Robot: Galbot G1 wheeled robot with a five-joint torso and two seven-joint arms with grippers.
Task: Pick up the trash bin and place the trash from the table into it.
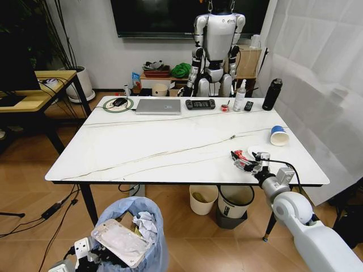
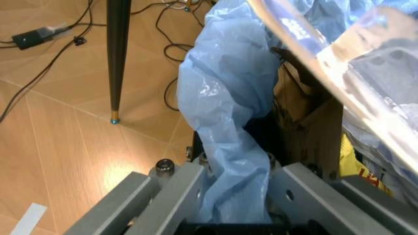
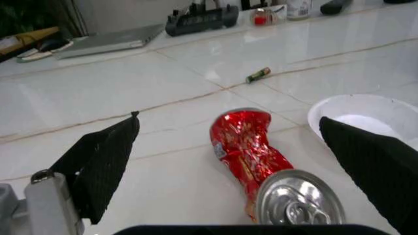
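Right gripper [image 3: 242, 161] low over the white marble-look counter [image 1: 170, 147], jaws spread wide, nothing clamped. Crushed red drink can [image 3: 251, 156] lies on its side directly between them, silver top end nearest the wrist. White round lid [image 3: 365, 115] sits just beside the far jaw, touching or nearly so; I cannot tell which. Blue paper cup [image 1: 278, 135] lies on its side beyond the jaws, well apart. A small greenish battery [image 3: 258, 75] lies farther out on the counter.

Left gripper [image 2: 235, 196] is down below counter level, jaws clamped on the crinkly light-blue bag of the small trash bin [image 1: 133, 232]. The bin already holds crumpled white paper [image 1: 144, 222] and a clear plastic tray [image 1: 122, 241] across its mouth, with brown cardboard [image 2: 297, 105] inside.

Risks as I judge them: the far jaw could catch the lid on closing and drag it along; the dented can may roll or squirt out; the left hold may be on bag film alone, so it could slip.
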